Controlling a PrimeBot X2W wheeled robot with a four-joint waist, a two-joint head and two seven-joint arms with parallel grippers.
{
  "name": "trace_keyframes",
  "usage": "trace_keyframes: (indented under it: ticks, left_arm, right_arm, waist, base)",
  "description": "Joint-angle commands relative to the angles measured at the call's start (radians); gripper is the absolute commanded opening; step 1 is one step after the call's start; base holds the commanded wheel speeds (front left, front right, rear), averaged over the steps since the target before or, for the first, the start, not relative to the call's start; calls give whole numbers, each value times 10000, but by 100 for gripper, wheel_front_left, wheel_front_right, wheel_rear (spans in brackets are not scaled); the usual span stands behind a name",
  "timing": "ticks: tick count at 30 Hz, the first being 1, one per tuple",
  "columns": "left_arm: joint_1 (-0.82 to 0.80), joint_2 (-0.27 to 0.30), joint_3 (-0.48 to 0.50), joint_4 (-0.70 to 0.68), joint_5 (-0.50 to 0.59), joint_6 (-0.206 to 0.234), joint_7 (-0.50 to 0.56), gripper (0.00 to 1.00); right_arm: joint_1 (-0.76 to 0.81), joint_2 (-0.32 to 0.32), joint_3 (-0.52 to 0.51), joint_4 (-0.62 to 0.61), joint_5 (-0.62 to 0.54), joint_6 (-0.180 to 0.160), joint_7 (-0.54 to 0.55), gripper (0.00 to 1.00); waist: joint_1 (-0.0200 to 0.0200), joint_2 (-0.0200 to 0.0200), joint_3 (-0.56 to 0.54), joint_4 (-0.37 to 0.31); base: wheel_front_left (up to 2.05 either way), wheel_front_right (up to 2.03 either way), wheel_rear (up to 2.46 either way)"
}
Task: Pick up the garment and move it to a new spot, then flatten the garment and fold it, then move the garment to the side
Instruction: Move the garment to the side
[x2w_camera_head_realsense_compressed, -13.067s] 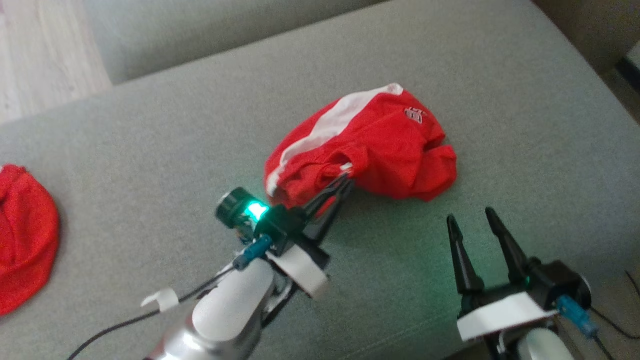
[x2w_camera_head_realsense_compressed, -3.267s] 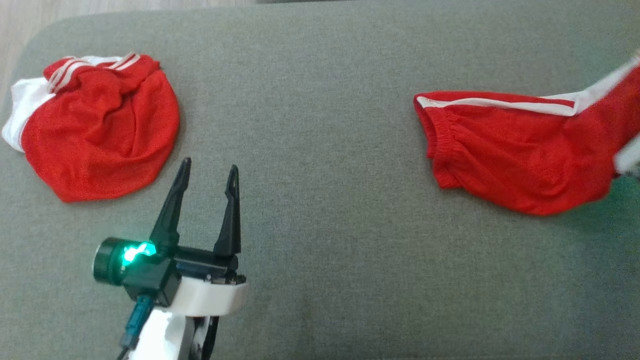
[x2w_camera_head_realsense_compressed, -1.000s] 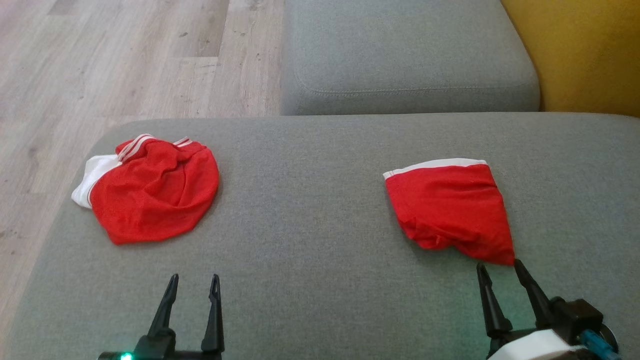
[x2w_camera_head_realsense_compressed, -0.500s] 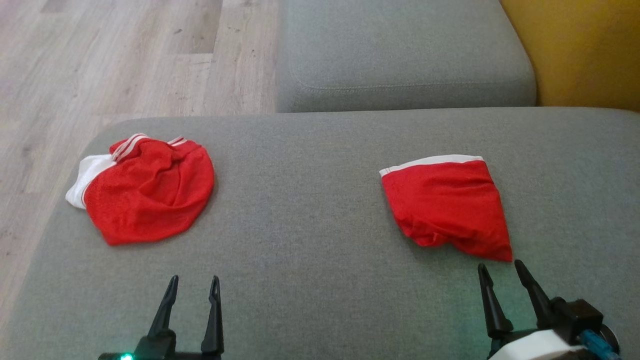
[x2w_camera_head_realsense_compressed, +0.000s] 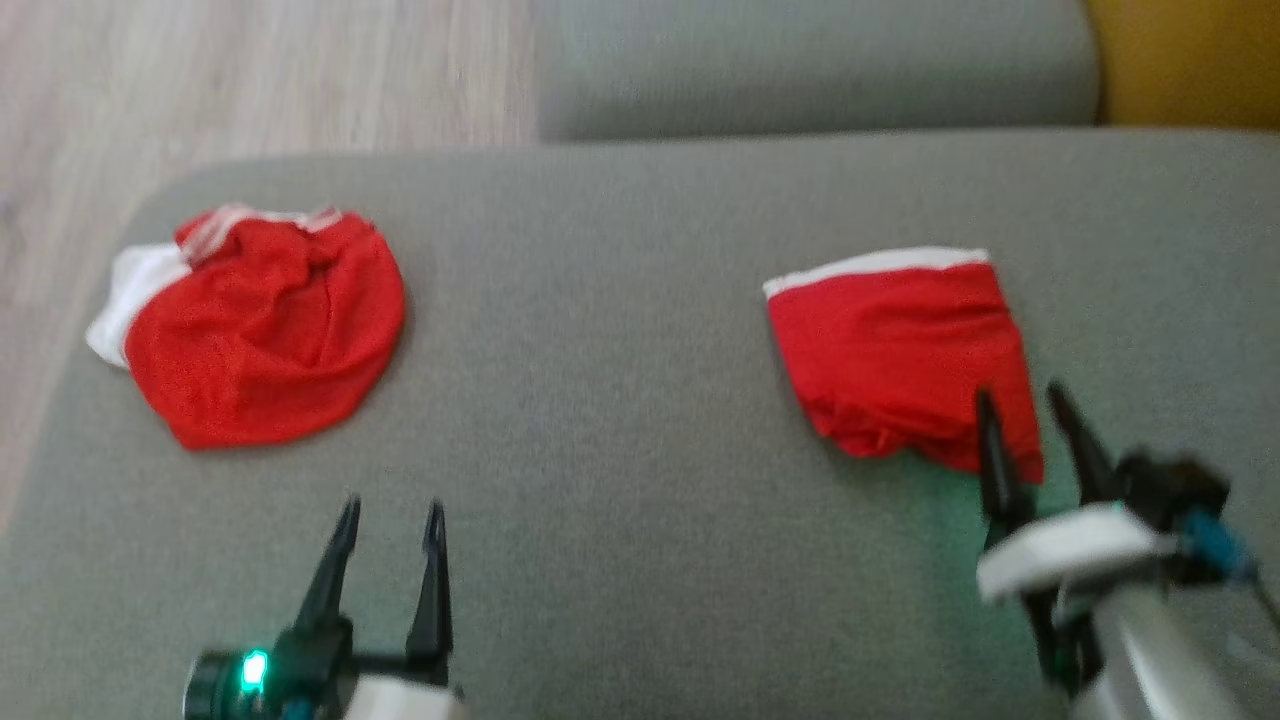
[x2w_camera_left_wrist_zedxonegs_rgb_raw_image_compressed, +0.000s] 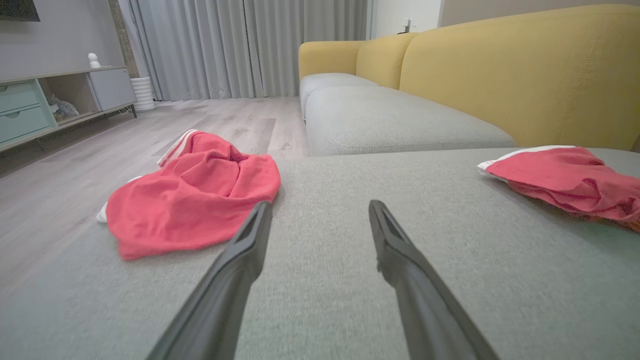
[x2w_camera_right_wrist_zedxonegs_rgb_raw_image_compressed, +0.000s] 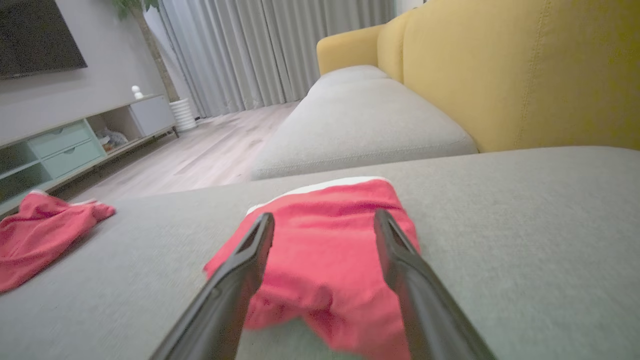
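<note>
Nothing legible: no lettering, label, brand mark or number can be read on the folded red garment (x2w_camera_head_realsense_compressed: 895, 350), right of centre, nor elsewhere in frame
</note>
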Motion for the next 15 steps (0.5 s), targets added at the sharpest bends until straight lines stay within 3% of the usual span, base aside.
trace_keyframes:
  ticks: [1, 8, 15]
  left_arm:
    - [-780, -49, 191, -460, 120, -29, -51, 100]
    - [-1606, -49, -218, -585, -43, 81, -51, 100]
    - [-1956, -49, -348, -622, -152, 190, -51, 100]
  right_arm:
    - [-960, -204, 112, 263, 206, 65, -110, 100]
    - [-3564, -827, -311, 2842, 203, 65, 1038, 100]
    - [-4293, -1335, -445, 4187, 335, 65, 2181, 100]
  waist:
    - [-1, 0, 698, 67]
    - [-1, 0, 1607, 345]
    - [-1, 0, 1969, 446]
  base:
    - [0, 0, 0]
    - [0, 0, 0]
    - [0, 0, 0]
